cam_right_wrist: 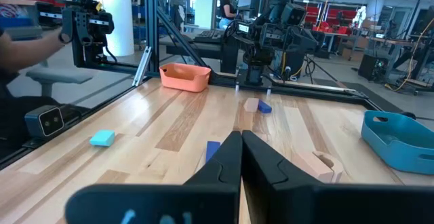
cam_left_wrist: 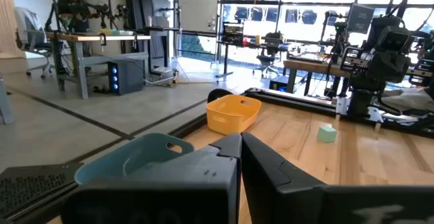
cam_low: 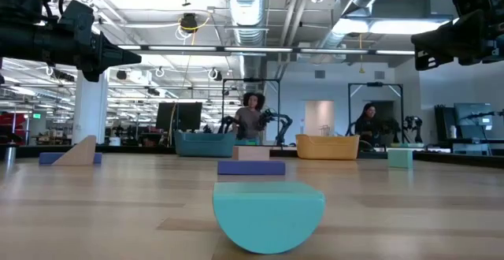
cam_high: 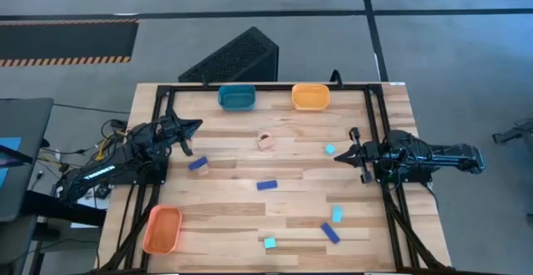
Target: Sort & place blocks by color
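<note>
Your blocks (cam_high: pixel 266 185) lie scattered across the table (cam_high: pixel 233 217), none in the teal tray (cam_high: pixel 237 97) or orange trays (cam_high: pixel 311 97). Your left gripper (cam_high: pixel 196 126) and right gripper (cam_high: pixel 338 157) hover closed and empty at opposite sides.

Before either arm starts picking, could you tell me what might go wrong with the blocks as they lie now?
A dark blue block lies right against a tan block near the shut left gripper, so one pinch could drag both. The cyan block and the orange tray sit near the table's front edge; a nudge might push them off.
</note>
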You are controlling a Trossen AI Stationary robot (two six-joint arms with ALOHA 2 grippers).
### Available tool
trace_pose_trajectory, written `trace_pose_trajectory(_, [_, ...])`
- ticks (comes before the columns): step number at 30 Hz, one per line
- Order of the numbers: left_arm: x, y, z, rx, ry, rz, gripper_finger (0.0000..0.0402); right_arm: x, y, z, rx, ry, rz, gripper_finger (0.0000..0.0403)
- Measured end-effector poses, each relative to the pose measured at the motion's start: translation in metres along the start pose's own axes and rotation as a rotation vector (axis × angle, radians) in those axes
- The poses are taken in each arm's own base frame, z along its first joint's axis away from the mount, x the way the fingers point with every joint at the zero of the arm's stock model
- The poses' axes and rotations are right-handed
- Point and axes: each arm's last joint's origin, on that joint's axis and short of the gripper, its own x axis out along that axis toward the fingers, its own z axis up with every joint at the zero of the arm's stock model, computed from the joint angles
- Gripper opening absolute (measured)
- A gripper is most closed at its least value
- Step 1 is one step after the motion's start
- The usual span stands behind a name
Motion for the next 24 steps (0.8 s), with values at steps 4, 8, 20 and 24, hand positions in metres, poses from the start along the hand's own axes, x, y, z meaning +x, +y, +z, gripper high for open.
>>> trace_pose_trajectory(4, [0.0000, 0.0000, 0.0000, 0.000, 0.000, 0.000, 0.0000, 0.0000, 0.0000, -0.0001, 0.000, 0.000, 0.000, 0.0026])
trace_pose_trajectory(8, [0.0000, 0.0000, 0.0000, 0.000, 0.000, 0.000, 0.0000, 0.0000, 0.0000, -0.0001, 0.000, 0.000, 0.000, 0.0026])
trace_pose_trajectory(20, [-0.0004, -0.0005, 0.0076, -0.029, -0.079, -0.004, 0.0000, 0.0000, 0.0000, 0.0002, -0.042, -0.002, -0.001, 0.0026])
trace_pose_trajectory(24, [-0.0004, -0.0009, 0.0080, -0.166, -0.080, -0.026, 0.0000, 0.0000, 0.0000, 0.0003, -0.181, -0.004, -0.001, 0.0026])
